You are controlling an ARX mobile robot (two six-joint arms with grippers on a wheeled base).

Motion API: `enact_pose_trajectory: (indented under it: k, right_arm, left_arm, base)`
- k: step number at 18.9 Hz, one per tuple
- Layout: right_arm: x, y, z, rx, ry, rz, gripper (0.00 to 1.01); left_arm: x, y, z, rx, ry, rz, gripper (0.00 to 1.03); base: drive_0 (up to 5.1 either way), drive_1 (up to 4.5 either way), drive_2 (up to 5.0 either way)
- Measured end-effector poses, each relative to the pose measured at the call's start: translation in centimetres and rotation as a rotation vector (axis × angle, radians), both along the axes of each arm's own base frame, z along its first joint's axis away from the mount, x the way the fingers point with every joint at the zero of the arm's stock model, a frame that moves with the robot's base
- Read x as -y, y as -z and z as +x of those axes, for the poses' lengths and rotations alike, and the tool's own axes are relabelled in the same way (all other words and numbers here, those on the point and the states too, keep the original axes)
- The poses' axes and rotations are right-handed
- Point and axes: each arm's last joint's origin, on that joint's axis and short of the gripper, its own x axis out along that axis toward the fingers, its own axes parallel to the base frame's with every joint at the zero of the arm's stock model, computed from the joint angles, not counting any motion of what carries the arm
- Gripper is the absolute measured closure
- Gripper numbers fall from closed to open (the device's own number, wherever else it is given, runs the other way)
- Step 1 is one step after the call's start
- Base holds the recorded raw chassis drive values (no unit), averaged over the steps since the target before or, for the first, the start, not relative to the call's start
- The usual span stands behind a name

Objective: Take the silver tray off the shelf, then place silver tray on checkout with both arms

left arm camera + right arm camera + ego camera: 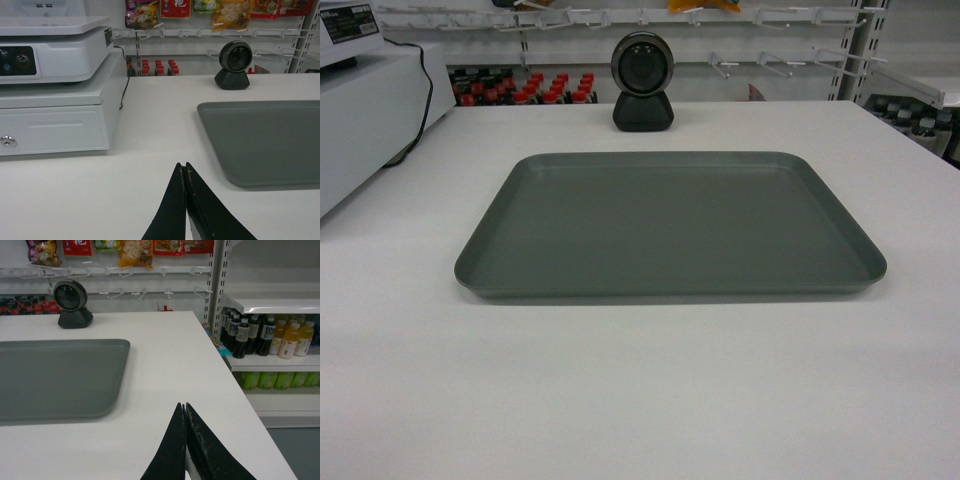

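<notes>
The silver tray [670,225] lies flat on the white checkout [640,400], and neither arm is touching it. By the look of things, the placing is done or all but done.

Left gripper [185,169] first: its two thin black jaws are pressed together tip to tip, nothing between them, hovering over bare tabletop. From those jaws the tray sits ahead and to the right, its rounded near corner the closest part, clearly apart from the tips. Off to the left of the jaws stands a white cash register [52,85], and beyond the tray a black scanner [233,66].

Right gripper [184,409] is the mirror of it: jaws closed on each other, empty, over the table. From here the tray lies ahead and to the left, again the near rounded corner closest, again a gap of bare table between. Drink bottles [265,337] line a store shelf [272,302] to the right of the jaws, past the table edge.

The tray's long axis runs left to right, across both arms, so each gripper faces one short end. Neither looks nearer than the other; the spacing looks even. Any further move on the tray would mean each arm reaching inward and forward to its own end, as I judge it.
</notes>
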Motion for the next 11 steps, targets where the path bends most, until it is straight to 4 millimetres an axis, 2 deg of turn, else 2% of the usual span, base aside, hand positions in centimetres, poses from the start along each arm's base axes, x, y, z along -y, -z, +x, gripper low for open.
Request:
enact_pose_trajectory:
  k: [11]
  right_arm:
    - [0.0,-0.1,-1.4,0.008,0.000,0.000,0.99]
  left_arm:
    - [0.0,0.0,-1.5,-0.002,0.000,0.000,1.01]
  base:
    - [0.0,0.00,0.0]
